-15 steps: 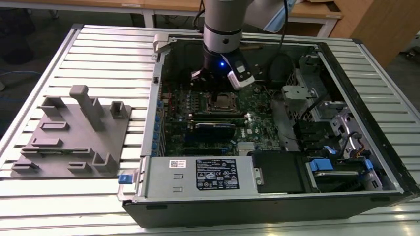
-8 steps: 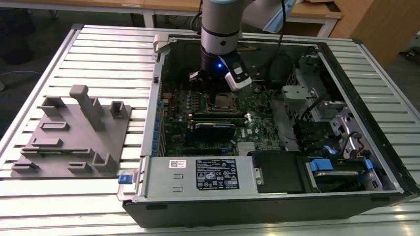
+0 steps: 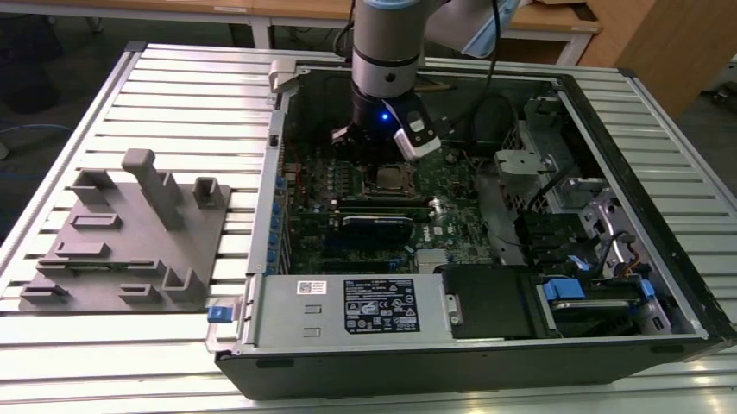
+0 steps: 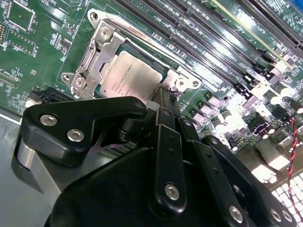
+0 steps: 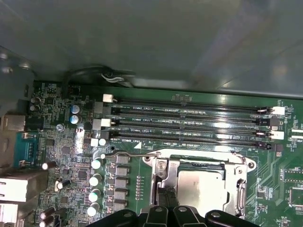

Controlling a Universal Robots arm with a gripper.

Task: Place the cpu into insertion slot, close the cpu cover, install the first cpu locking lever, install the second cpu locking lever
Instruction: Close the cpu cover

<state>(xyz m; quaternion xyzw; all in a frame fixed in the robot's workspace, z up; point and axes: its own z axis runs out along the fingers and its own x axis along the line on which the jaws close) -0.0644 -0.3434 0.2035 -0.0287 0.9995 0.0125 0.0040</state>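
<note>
The slatted metal tabletop [image 3: 138,78] carries an open computer case [image 3: 645,198] lying on its side, and well off from the fingers, outside the case, sits a grey moulded fixture plate [image 3: 103,233]. The arm [image 3: 388,52] reaches straight down into the case, with its gripper [image 3: 371,153] low over the green circuit board [image 4: 42,52]. A bank of long black memory slots [image 5: 189,124] runs across the board, a little beyond the fingers on the far side of the socket. Right at the fingertips is the insertion slot [image 5: 201,165], and the cpu cover [image 4: 102,47] lies as a silver frame around its opening. The cpu [image 4: 130,75] sits inside that frame, dull grey top facing up, just ahead of the tips. In both wrist views the gripper [image 4: 164,92] [image 5: 162,191] has its black fingers drawn together at the edge of the cover, down by the metal; whether they pinch anything there is hard to say from here.
</note>
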